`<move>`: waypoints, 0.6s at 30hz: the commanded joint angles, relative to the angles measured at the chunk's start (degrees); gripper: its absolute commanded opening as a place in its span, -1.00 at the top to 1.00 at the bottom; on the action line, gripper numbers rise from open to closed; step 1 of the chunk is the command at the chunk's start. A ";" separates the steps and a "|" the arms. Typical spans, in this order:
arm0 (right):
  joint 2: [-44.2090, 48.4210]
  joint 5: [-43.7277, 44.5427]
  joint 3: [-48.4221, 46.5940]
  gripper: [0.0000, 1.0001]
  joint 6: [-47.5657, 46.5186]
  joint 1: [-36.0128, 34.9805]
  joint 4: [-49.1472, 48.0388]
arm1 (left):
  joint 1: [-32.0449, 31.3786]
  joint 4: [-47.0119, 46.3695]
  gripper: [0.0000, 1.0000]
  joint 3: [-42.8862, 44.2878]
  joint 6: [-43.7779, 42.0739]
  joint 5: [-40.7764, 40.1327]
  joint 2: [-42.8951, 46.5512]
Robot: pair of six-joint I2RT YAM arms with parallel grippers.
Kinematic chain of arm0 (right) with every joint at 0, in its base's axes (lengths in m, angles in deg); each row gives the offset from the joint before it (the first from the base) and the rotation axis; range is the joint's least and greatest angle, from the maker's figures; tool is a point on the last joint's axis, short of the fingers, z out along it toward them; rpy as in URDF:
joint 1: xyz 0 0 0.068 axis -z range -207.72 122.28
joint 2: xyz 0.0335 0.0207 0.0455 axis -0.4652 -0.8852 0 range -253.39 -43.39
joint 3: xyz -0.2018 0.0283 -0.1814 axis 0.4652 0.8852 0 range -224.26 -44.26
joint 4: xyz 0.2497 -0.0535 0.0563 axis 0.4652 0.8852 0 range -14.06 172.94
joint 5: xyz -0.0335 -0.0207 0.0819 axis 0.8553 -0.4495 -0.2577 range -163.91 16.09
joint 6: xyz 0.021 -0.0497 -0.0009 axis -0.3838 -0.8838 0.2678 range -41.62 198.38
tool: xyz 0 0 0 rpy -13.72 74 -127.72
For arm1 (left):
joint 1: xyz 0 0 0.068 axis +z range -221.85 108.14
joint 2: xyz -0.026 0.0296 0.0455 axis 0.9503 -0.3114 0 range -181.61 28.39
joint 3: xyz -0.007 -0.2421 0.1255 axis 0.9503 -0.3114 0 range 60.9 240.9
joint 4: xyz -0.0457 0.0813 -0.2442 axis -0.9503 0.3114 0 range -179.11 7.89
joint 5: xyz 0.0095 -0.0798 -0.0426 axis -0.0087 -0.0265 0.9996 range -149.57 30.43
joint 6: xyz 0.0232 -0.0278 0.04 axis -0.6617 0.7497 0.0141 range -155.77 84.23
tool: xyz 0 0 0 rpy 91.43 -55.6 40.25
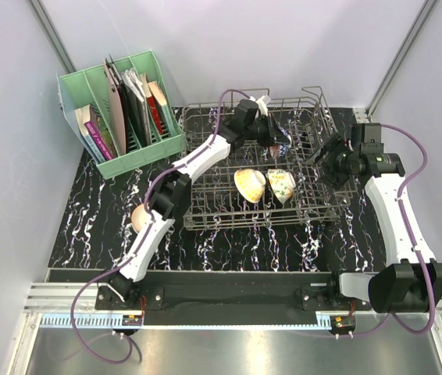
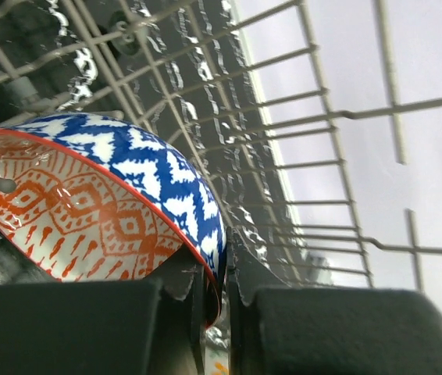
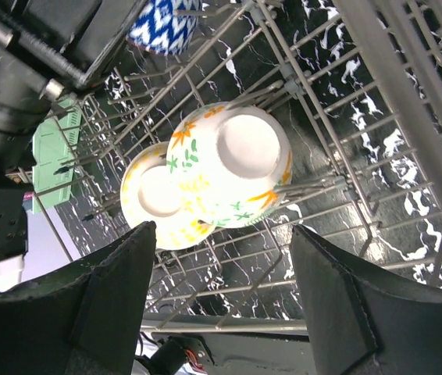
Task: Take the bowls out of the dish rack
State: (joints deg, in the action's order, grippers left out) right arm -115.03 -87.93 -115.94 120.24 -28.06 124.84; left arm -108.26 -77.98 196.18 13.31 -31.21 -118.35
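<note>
The grey wire dish rack (image 1: 205,215) stands mid-table. My left gripper (image 1: 274,141) reaches into its back part and is shut on the rim of the blue-and-white patterned bowl (image 2: 155,168), which is orange-red patterned inside; its fingers (image 2: 182,285) pinch the rim. The same bowl shows in the right wrist view (image 3: 162,27). A tan-yellow bowl (image 1: 249,185) and a floral cream bowl (image 1: 281,185) stand on edge among the tines, also in the right wrist view (image 3: 155,199) (image 3: 237,160). My right gripper (image 1: 322,162) is open over the rack's right side, empty.
A green plastic file holder (image 1: 119,117) with books stands at the back left. A pinkish bowl (image 1: 139,218) sits on the table left of the rack, partly hidden by the left arm. Upright tines and handle loops (image 1: 319,98) surround both grippers.
</note>
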 commanded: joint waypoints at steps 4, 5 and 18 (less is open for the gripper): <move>-5.52 2.77 0.31 -0.51 1.46 0.07 -1.62 | 2.65 -10.96 1.00 -1.51 0.23 4.60 11.73; -6.66 2.51 0.23 -0.50 1.72 -0.01 -2.05 | 2.74 -10.96 1.00 -1.60 0.31 4.86 12.35; -7.64 1.02 1.10 -0.52 3.13 -0.01 -4.52 | 3.09 -13.15 1.00 -2.74 0.05 9.07 19.36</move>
State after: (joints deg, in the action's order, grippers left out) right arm -120.80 -88.50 -116.77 121.25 -29.18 116.28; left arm -104.80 -85.89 193.43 14.21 -26.07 -107.42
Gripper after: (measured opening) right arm 0.750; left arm 0.094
